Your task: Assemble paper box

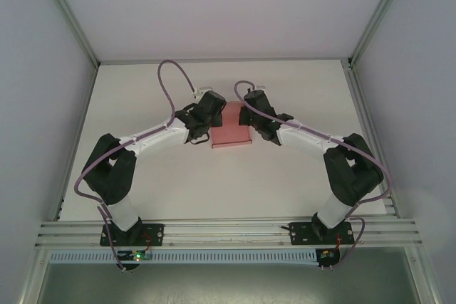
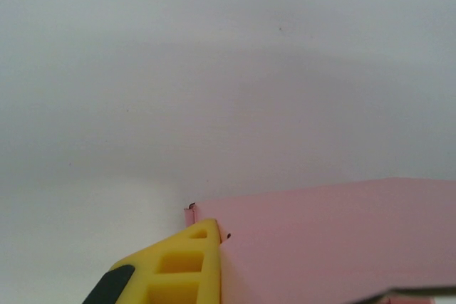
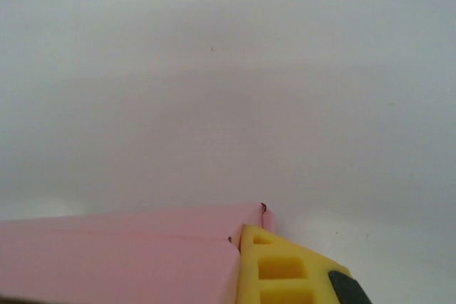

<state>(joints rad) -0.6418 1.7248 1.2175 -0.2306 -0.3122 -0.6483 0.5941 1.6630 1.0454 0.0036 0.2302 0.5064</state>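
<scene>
The paper box (image 1: 231,134) is a partly folded pink card at mid-table, its panel held raised between the two arms. My left gripper (image 1: 215,117) sits at its far left corner and my right gripper (image 1: 247,116) at its far right corner. In the left wrist view one yellow finger (image 2: 189,261) lies tight against the outside of the pink box (image 2: 335,240) wall, at the left gripper (image 2: 218,237); the other finger is hidden behind the card. The right wrist view mirrors this: a yellow finger (image 3: 281,268) presses the box (image 3: 128,254) end wall at the right gripper (image 3: 241,241). Both grippers are shut on the card.
The white table (image 1: 285,183) is walled by pale panels left, right and behind. An aluminium rail (image 1: 228,233) runs along the near edge at the arm bases. Purple cables (image 1: 171,76) loop above both wrists.
</scene>
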